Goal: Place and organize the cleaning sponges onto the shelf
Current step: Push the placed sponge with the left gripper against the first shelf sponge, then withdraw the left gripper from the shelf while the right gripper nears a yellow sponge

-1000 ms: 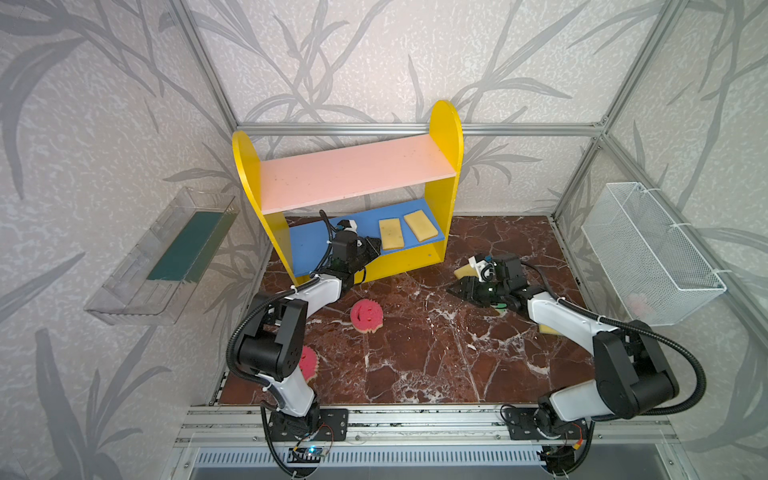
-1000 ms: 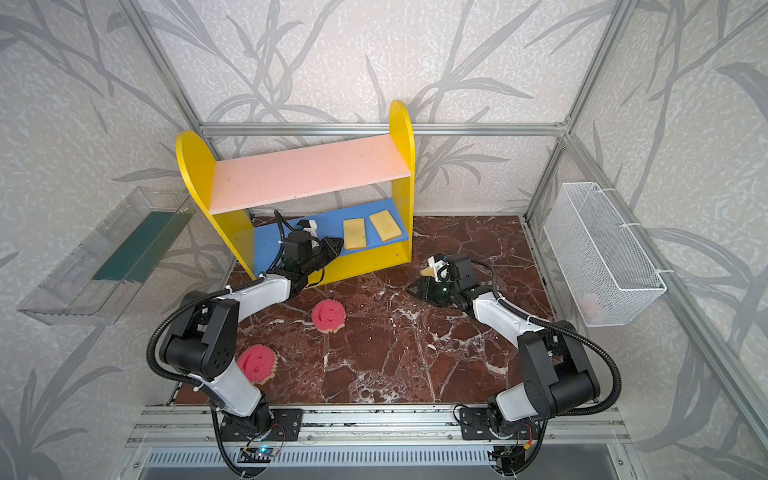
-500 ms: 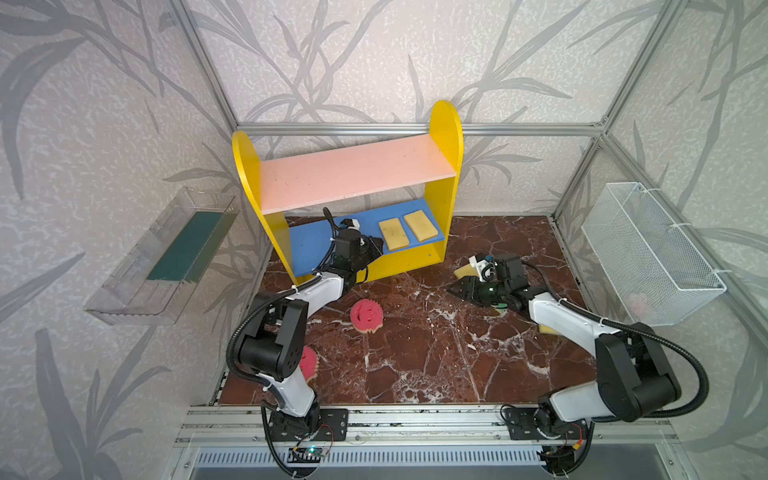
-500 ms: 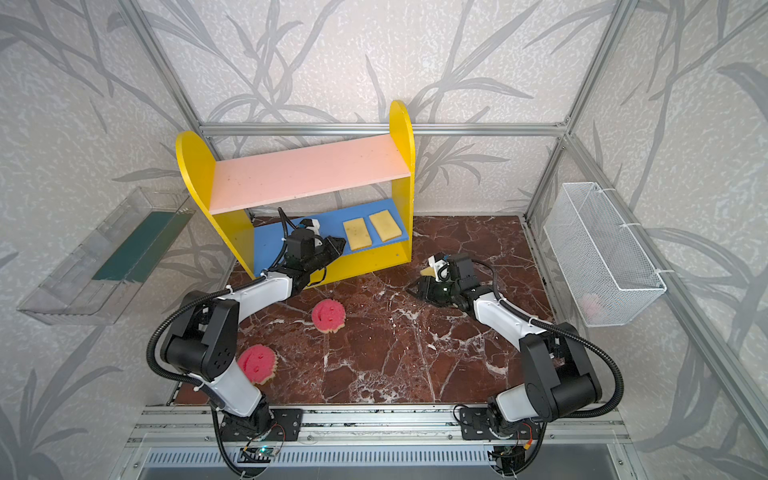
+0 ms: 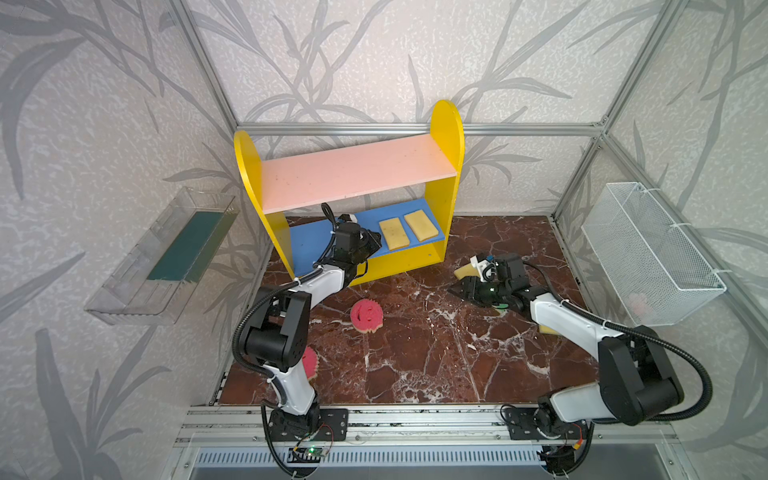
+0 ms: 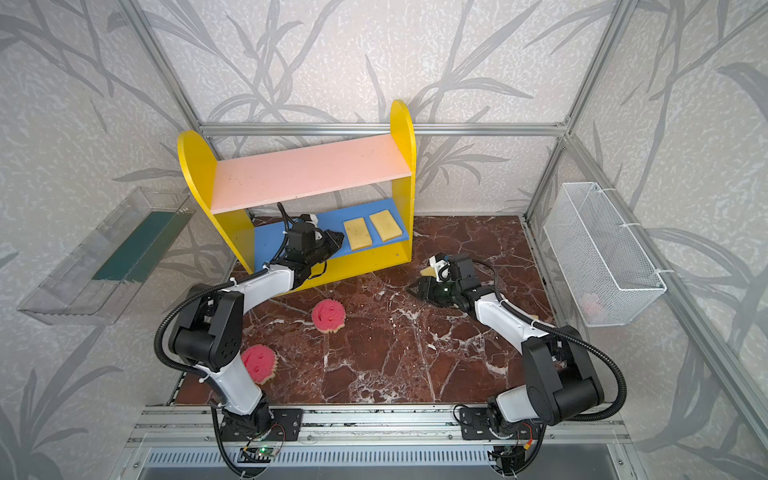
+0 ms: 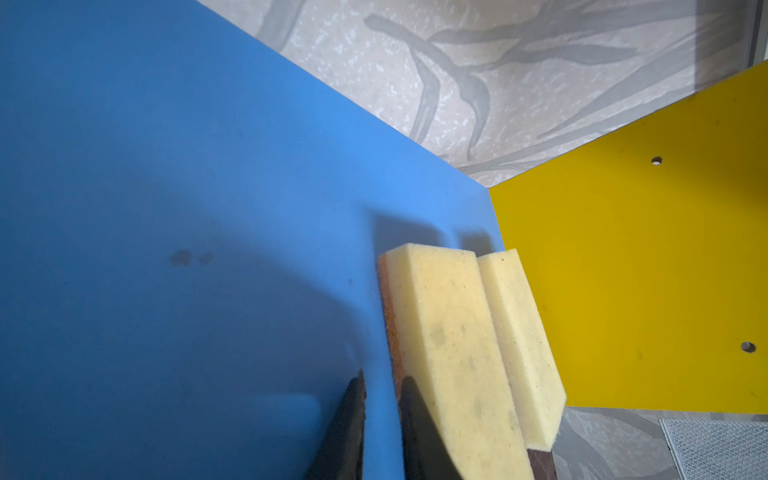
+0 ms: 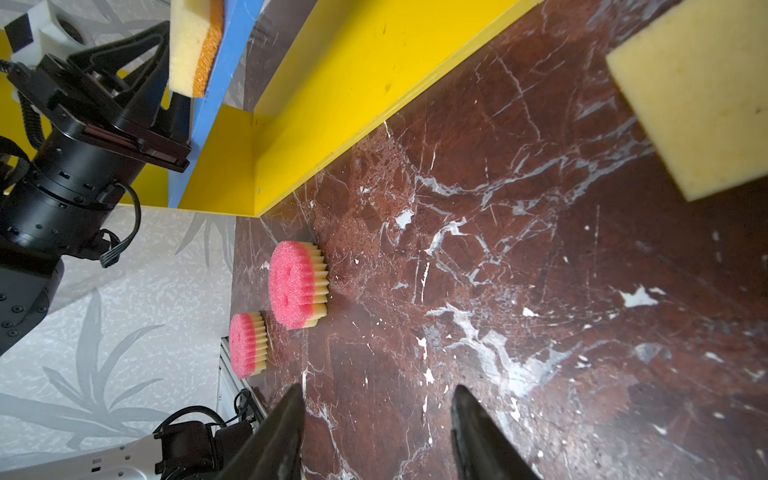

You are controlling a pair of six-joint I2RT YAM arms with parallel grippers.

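Orange sponge face (image 8: 209, 45) only wrist-visible

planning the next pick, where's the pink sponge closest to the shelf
In both top views the pink sponge lies on the marble floor, left of centre, just in front of the shelf, near the left arm.

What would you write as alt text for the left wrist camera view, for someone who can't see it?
Two pale yellow sponges lie side by side on the shelf's blue board, next to its yellow side panel. The left gripper shows at the frame's edge, fingers slightly apart with nothing between them, one fingertip against the nearer sponge.
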